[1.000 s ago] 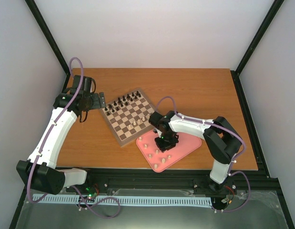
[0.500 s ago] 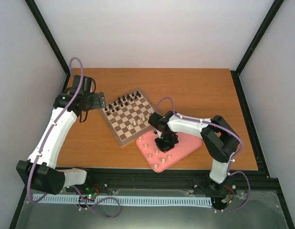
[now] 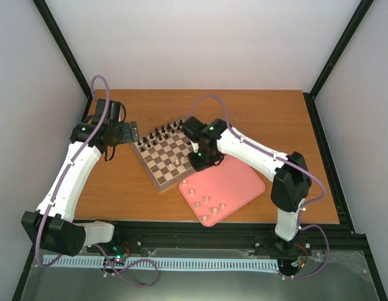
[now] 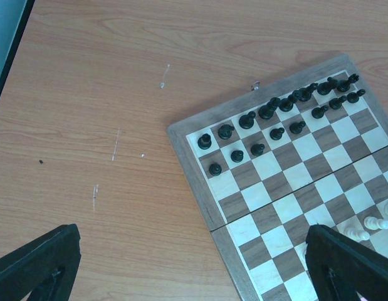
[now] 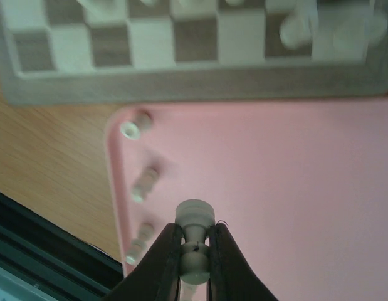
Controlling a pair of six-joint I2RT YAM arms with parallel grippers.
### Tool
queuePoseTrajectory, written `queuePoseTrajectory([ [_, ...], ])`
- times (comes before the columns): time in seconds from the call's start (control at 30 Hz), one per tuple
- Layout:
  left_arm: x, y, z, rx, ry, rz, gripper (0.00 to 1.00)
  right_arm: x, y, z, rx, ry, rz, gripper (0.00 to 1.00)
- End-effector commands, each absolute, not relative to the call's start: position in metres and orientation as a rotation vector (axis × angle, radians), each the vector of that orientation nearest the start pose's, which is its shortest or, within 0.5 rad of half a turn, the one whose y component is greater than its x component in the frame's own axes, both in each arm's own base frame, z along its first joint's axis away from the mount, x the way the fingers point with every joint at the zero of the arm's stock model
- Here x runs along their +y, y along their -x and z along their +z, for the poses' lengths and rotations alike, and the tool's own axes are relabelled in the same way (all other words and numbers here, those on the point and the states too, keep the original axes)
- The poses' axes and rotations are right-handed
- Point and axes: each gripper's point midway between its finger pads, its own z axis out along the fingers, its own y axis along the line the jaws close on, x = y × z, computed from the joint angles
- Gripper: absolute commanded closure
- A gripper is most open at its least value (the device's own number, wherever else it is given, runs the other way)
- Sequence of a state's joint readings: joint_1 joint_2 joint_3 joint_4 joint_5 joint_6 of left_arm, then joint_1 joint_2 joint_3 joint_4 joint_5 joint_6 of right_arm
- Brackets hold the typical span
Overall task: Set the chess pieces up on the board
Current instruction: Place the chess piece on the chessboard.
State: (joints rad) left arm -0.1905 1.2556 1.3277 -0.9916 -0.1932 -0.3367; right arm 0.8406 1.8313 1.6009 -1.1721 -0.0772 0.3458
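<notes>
Chess piece (image 5: 195,216), pinched in the right fingers (image 5: 165,251), wants lowering upright, centred on its board (image 5: 181,88) square; left fingers (image 4: 37,263) wide.

Pink tray (image 3: 239,179) on wooden table (image 3: 262,119); black pieces (image 4: 267,111) in two rows.

A: Where does each camera sit?
B: One is fixed high at the near edge, angled down over the whole table (image 3: 256,113). The left wrist camera looks down on a corner of the board (image 4: 200,182). The right wrist camera hangs close over the pink tray (image 5: 294,175).
A: Any overlap?
B: All three show the board.
</notes>
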Motion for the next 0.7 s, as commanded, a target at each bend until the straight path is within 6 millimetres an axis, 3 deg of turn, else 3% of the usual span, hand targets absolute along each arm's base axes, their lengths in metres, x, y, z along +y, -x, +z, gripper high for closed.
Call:
queuePoseTrajectory([
  [0.0, -0.027, -0.324, 0.259, 2.413, 0.261, 0.005, 0.0, 0.321, -0.244, 0.148, 2.904, 0.885, 0.226, 0.97],
  [0.1, -0.027, -0.323, 0.26, 2.412, 0.261, 0.004, 0.0, 0.35, -0.246, 0.156, 2.869, 0.971, 0.256, 0.97],
  [0.33, -0.022, -0.321, 0.269, 2.384, 0.264, 0.028, 0.0, 0.41, -0.252, 0.148, 2.819, 1.109, 0.349, 0.97],
  [0.67, -0.021, -0.316, 0.274, 2.363, 0.277, 0.012, 0.0, 0.433, -0.252, 0.117, 2.836, 1.179, 0.401, 0.97],
])
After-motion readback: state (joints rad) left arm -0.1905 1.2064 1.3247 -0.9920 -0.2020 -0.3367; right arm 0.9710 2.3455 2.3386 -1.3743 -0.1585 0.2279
